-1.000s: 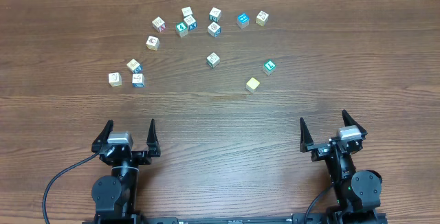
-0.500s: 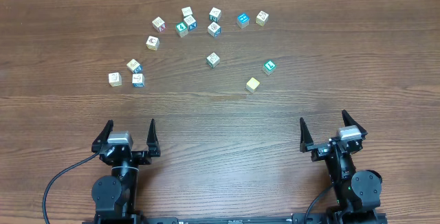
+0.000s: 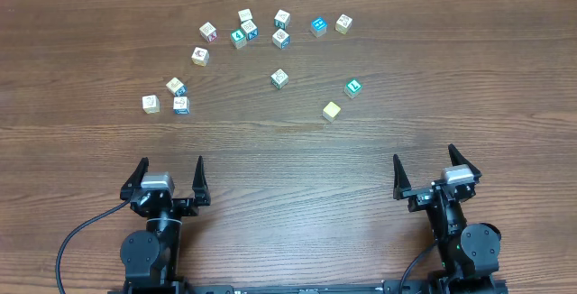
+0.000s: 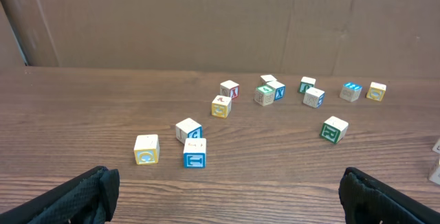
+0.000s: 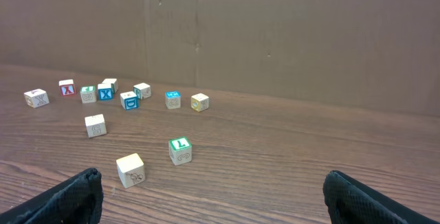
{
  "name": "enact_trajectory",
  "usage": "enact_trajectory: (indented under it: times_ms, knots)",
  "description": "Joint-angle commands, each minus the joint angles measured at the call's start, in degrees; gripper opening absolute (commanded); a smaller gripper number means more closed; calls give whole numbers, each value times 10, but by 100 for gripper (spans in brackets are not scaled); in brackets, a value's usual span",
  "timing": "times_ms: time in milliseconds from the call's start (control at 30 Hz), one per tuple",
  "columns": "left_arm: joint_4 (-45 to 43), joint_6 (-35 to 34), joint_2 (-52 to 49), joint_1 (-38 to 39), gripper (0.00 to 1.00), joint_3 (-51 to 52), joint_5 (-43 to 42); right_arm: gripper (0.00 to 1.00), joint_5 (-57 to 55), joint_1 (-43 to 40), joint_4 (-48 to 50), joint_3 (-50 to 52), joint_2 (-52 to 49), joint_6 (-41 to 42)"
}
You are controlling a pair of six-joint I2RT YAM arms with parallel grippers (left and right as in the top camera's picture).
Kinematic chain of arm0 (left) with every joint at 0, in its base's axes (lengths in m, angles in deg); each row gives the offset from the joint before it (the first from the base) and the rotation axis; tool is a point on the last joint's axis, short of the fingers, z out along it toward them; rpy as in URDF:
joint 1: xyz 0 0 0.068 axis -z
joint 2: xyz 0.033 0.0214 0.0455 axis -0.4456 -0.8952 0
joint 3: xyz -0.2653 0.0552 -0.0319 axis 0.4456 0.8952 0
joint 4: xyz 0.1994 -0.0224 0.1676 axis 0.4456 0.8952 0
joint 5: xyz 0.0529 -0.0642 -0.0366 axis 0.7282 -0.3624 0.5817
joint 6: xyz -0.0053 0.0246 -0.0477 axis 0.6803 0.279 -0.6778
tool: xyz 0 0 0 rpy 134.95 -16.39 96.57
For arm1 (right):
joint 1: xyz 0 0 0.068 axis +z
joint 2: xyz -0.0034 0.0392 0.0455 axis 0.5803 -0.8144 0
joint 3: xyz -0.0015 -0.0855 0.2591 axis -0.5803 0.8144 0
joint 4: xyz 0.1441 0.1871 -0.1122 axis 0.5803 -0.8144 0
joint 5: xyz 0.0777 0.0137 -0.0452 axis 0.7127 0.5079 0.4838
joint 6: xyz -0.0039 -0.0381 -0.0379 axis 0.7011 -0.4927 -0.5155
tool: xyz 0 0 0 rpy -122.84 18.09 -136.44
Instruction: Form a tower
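- Overhead: the small pale wooden cubes with coloured printed faces (image 3: 279, 78) lie scattered in a loose arc on the brown wooden table (image 3: 288, 177), all ahead of both arms. As far as this view tells, no tower stands yet.
- Overhead: the left gripper (image 3: 169, 168) and the right gripper (image 3: 424, 160) sit at the near edge. Both have their jaws spread wide, hold nothing, and are well apart from every cube.
- Left wrist: the left gripper (image 4: 225, 183) shows only its two dark fingers in the bottom corners, wide apart. The blue-faced cube (image 4: 194, 152) lies straight ahead, slightly left of the line between the jaws, and is the nearest piece. The yellow-faced cube (image 4: 146, 148) sits near it, further left. A cream-and-blue cube (image 4: 188, 129) is close behind, and I cannot tell whether it touches.
- Right wrist: the right gripper (image 5: 211, 179) is equally spread. The plain cream cube (image 5: 130, 169) lies ahead and left of its jaws. The green-topped cube (image 5: 180, 150) is just beyond it, closer to the centre line.
- Judgement: the left arm is nearer the trio and the right arm nearer the pair. A cube has no long axis, so the next move turns on squaring the jaws to flat faces; the plain cream cube looks turned cornerwise.
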Motion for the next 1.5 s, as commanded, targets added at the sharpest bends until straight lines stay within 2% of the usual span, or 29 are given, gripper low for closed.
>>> enact_trajectory:
  times_ms: [0,767,1000,1233,1467]
  knots:
    - [1,7,0,4,100,2,2,100,1,-2,4,6,6,-3]
    - [1,7,0,4,99,2,1,100,1,-2,4,6,6,-3]
    - [-28,7,0,4,99,-7,-14,100,1,-2,4,6,6,-3]
    - [-18,7,0,4,100,-61,-18,100,1,-2,4,6,6,-3]
    - [32,0,-13,4,100,-168,-22,100,1,-2,4,6,6,-3]
